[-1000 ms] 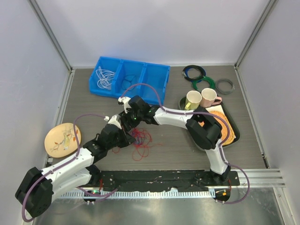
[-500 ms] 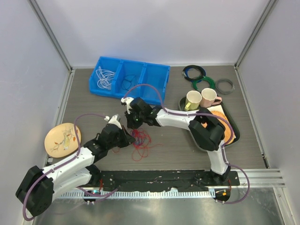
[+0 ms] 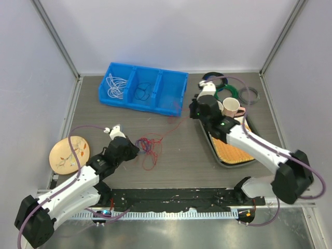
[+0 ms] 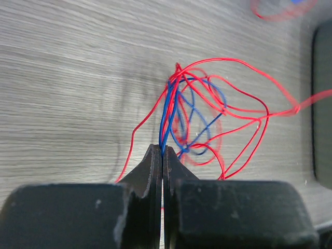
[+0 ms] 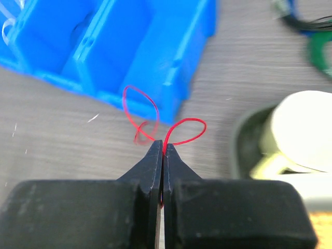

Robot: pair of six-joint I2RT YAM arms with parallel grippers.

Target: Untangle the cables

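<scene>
- Left gripper (image 3: 137, 146) is clamped shut on the cables (image 3: 149, 149). On its wrist cam the jaws are pressed together, with a bundle of red and blue strands coming straight out of the tips.
- The tangle sits on the counter (image 3: 192, 163) a bit left of centre in the top view, right in front of that gripper.
- It's the red cable (image 4: 175, 83) looping all over the place, with the dark blue cable (image 4: 167, 116) wound through the middle of it. I can't tell how many strands of each there are.
- Right gripper (image 3: 191, 113) is up right of centre, also closed, pinching just the red cable. On its wrist cam two small red loops poke out on either side of the fingertips.
- From the top view, one red strand runs in a fairly straight line from the tangle up and right to the right gripper.
- The white cable (image 3: 115, 85) is in the left compartment of the blue bin (image 3: 172, 92) at upper left. The middle compartment has a dark loop in it.
- Right side of the frame: a black tray (image 3: 224, 162) with an orange mat, and a pink mug (image 3: 231, 106) at its far end. A pale yellow mug (image 5: 303, 129) shows blurry on the right wrist cam.
- The coiled rings (image 3: 248, 95) sit at the upper right, behind the tray.
- There's a patterned plate (image 3: 68, 154) at the left edge, beside the left arm.
</scene>
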